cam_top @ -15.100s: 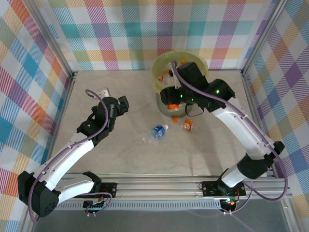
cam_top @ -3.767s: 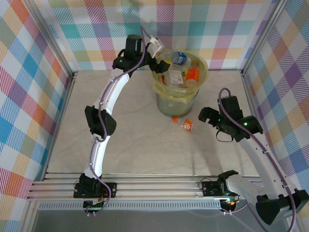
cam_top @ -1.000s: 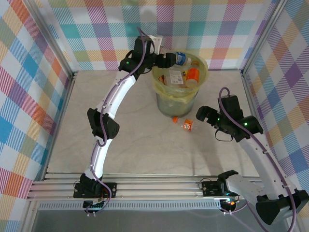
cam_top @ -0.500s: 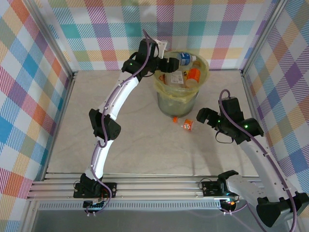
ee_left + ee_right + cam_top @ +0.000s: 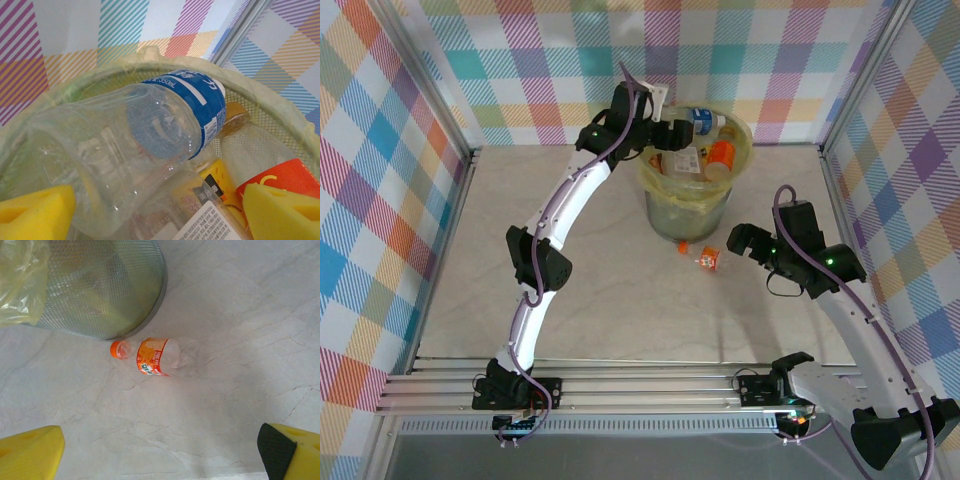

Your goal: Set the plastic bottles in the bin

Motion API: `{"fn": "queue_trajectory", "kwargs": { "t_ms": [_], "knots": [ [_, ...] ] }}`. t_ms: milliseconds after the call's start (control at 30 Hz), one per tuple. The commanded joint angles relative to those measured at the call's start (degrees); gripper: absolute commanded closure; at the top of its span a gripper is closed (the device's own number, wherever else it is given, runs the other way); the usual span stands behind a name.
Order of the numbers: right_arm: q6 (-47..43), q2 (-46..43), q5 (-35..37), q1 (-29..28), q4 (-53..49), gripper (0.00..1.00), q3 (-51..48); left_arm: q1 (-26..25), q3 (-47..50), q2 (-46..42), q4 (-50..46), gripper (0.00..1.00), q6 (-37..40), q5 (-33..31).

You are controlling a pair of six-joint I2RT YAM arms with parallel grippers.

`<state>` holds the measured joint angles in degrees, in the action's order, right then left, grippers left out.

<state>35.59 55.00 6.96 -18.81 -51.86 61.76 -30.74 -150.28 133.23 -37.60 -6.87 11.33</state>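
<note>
left claw [image 5: 159, 212] spread over blue-label bottle [image 5: 150, 130] in bin [image 5: 685, 212]; right claw [image 5: 160, 452] spread above orange-label bottle [image 5: 160, 357] on table [image 5: 240, 315]

Overhead view looks down; wrist views sit close (all three share the bin [image 5: 672, 214]).

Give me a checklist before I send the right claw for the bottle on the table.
1. Right claw open and empty: ok.
2. Orange-label bottle lying free on the table, beside the bin: ok.
3. Path from right claw to that bottle unobstructed: ok.
4. Blue-label bottle resting on the pile inside the rim: ok.
5. Left claw clear of the bin mouth: not ok.
6. Room in the bin, bottles heaped near the rim: cannot tell.
</note>
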Motion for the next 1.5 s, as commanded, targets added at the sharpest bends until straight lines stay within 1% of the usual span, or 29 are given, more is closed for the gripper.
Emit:
{"fn": "queue_trajectory", "kwargs": {
  "t_ms": [0, 233, 333, 500, 567, 700, 867, 967, 1033, 1233, 1467],
  "knots": [
    [-3.71, -0.93, -1.72, 0.18, 2.17, 0.00, -0.26, -0.11, -1.33, -4.11, -2.65, 0.11, -2.01, -2.07],
    [-7.62, 1.34, -2.92, 0.18, 5.75, 0.00, -2.88, -0.11, -1.01, -9.03, -8.79, 0.09, -5.20, -4.49],
    [-9.41, 3.65, -4.52, 0.18, 8.46, 0.00, -4.23, -0.11, 2.71, -12.43, -8.87, 0.08, -5.52, -5.09],
    [-13.14, 10.25, -5.87, 0.18, 11.65, 0.00, -4.84, -0.11, 18.55, -24.04, -1.18, 0.05, -5.56, -7.40],
    [-14.18, 13.26, -5.42, 0.19, 12.57, 0.00, -4.80, -0.11, 25.83, -29.21, 1.67, 0.00, -5.32, -9.33],
    [-15.54, 18.76, -4.85, 0.26, 15.12, 0.00, -4.89, -0.11, 42.19, -41.49, 8.84, 0.00, -4.99, -13.52],
    [-16.60, 24.49, -6.27, 0.94, 19.26, 0.00, -4.71, -0.11, 61.93, -55.91, 17.03, 0.00, -6.77, -21.26],
    [-16.60, 26.91, -7.32, 1.43, 21.10, 0.00, -4.79, -0.11, 70.59, -62.37, 19.69, 0.00, -8.11, -23.38],
    [-16.38, 27.69, -8.00, 1.56, 22.18, 0.00, -5.42, -0.11, 74.66, -65.58, 20.28, 0.00, -8.65, -24.16],
    [-16.18, 28.84, -10.79, 1.67, 25.39, 0.00, -8.85, -0.11, 81.70, -70.88, 19.72, 0.00, -10.38, -26.57],
    [-15.43, 29.20, -13.47, 1.67, 27.58, 0.01, -12.04, -0.11, 84.48, -71.35, 18.97, 0.00, -11.93, -27.94]
  ]
}}
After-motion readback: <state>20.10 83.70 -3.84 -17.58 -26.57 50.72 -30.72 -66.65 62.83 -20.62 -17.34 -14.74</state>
